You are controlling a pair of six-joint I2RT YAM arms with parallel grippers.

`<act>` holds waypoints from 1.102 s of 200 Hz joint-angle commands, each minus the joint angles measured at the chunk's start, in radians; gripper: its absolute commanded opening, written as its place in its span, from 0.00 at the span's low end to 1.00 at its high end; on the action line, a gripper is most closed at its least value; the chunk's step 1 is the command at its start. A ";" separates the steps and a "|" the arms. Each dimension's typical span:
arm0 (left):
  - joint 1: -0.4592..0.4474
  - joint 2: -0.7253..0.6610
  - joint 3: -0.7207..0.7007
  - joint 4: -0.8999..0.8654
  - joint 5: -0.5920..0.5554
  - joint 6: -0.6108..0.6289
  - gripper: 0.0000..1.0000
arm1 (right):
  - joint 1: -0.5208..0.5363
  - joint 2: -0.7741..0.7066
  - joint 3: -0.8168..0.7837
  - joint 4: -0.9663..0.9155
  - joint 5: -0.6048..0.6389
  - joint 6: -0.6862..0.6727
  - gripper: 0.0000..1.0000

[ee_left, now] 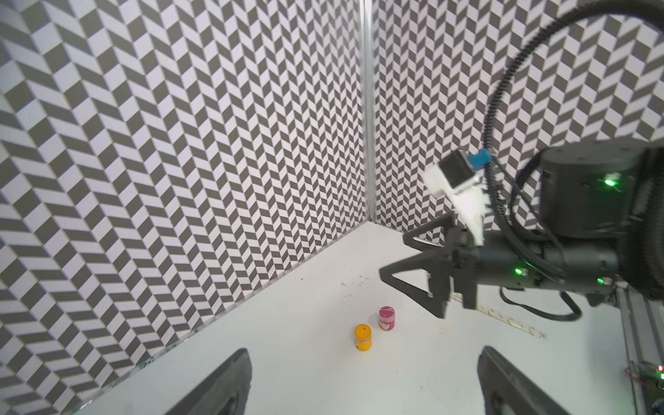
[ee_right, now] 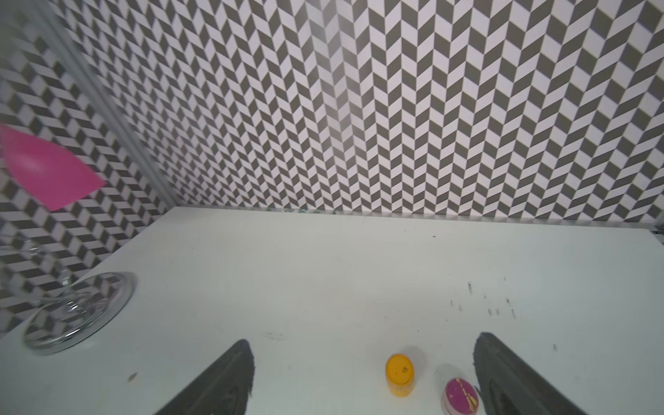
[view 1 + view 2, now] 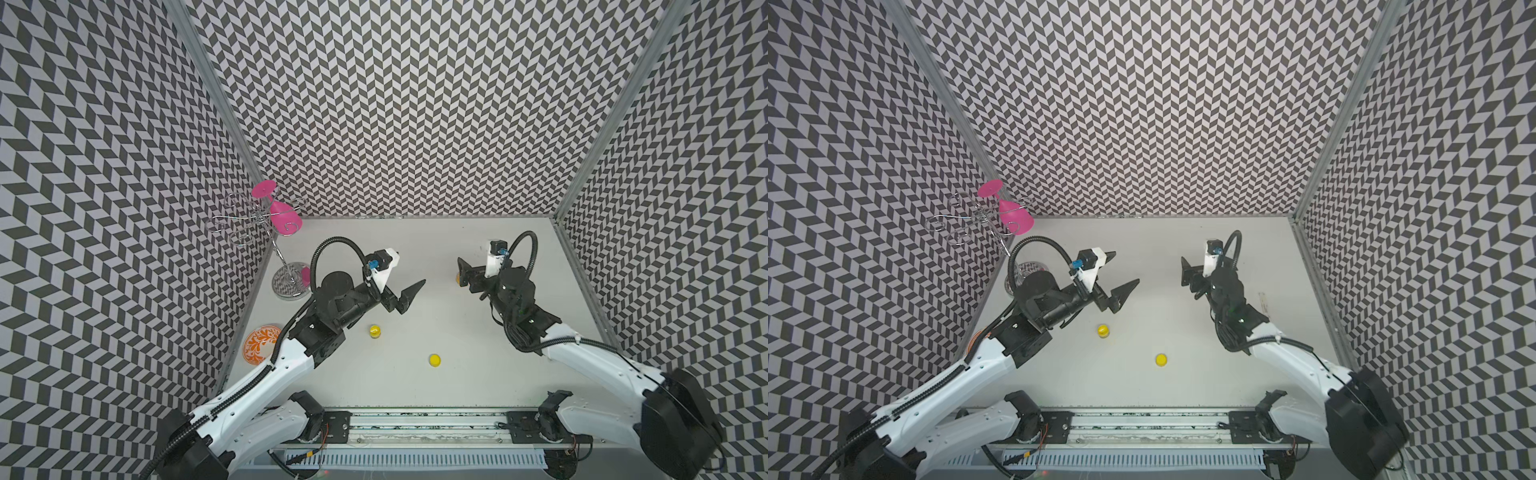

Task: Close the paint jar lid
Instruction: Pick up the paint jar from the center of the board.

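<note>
A small yellow paint jar (image 3: 375, 331) is seen standing uncapped on the white table (image 3: 457, 382), near the left arm. Its yellow lid (image 3: 434, 360) is laid flat, apart from it and nearer the front edge. The left gripper (image 3: 412, 267) and the right gripper (image 1: 392, 256) are raised above the table, both spread wide and empty. An orange jar (image 2: 399, 373) and a pink jar (image 2: 461, 395) are seen beneath the right one.

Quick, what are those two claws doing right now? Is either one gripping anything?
Left gripper: open, holding nothing.
Right gripper: open, holding nothing.
</note>
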 commanded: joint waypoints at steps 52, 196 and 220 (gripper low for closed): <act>0.007 -0.238 0.238 -0.695 -0.158 -0.379 0.96 | 0.219 -0.066 -0.213 -0.024 -0.392 0.038 0.92; 0.006 -0.320 0.404 -0.894 -0.301 -0.326 0.82 | 0.530 0.718 0.244 0.199 -0.207 0.007 0.83; 0.007 -0.316 0.416 -0.910 -0.299 -0.317 0.82 | 0.530 0.781 0.288 0.195 -0.181 0.013 0.79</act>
